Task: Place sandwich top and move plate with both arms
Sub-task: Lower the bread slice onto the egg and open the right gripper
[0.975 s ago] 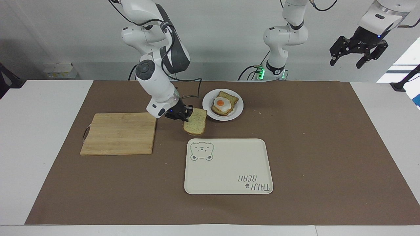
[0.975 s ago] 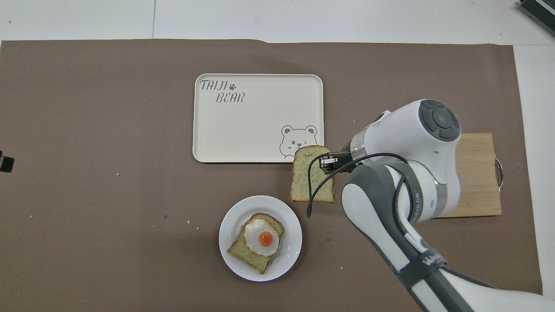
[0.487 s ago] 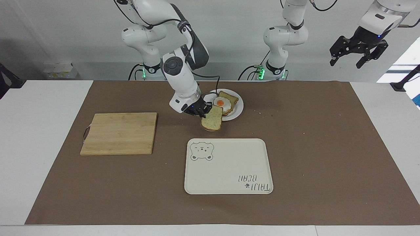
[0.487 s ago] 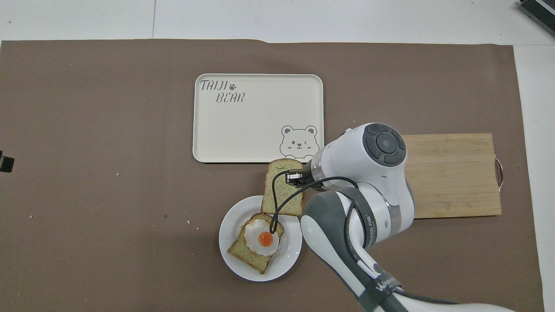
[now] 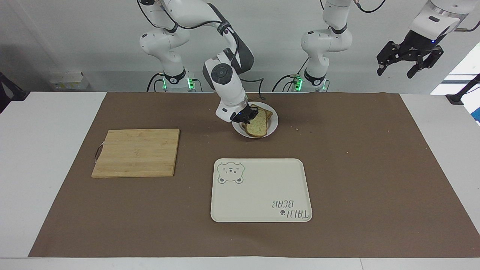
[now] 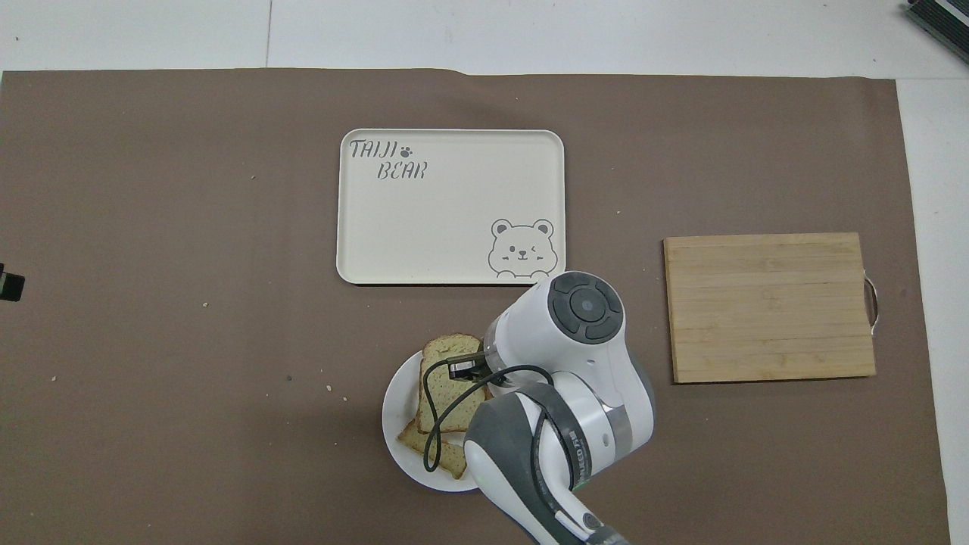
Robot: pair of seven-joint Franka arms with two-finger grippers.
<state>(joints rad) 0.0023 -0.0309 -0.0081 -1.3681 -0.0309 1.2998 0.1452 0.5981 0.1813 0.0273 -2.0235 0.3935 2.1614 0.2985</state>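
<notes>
The right claw (image 5: 250, 115) is clamped on one edge of the bread top (image 5: 257, 125), holding the slice low over the plate (image 5: 272, 125). The slice tilts a little and covers most of the lower slice (image 6: 439, 453), whose corners stick out from under it. From these angles I cannot tell whether the top already rests on what lies beneath or hangs just above it. Seen from overhead, the right arm comes in from about 5 o'clock and hides the plate's edge on that side; a black cable loops over the bread.

The plate sits on the brown mat (image 5: 356, 168) on the white table (image 5: 48, 150), close to the robots and roughly midway between the two bases. In the facing view the cream tray (image 5: 261, 190) with the bear drawing lies at 6 o'clock from the plate, farther from the robots and apart from it. The wooden board (image 5: 136, 152) lies at about 8 o'clock from the plate, toward the right arm's end of the table.

The left claw (image 5: 408, 63) waits high in the air at the left arm's end of the table, at about 2 o'clock from the plate in the facing view, its fingers spread and holding nothing.
</notes>
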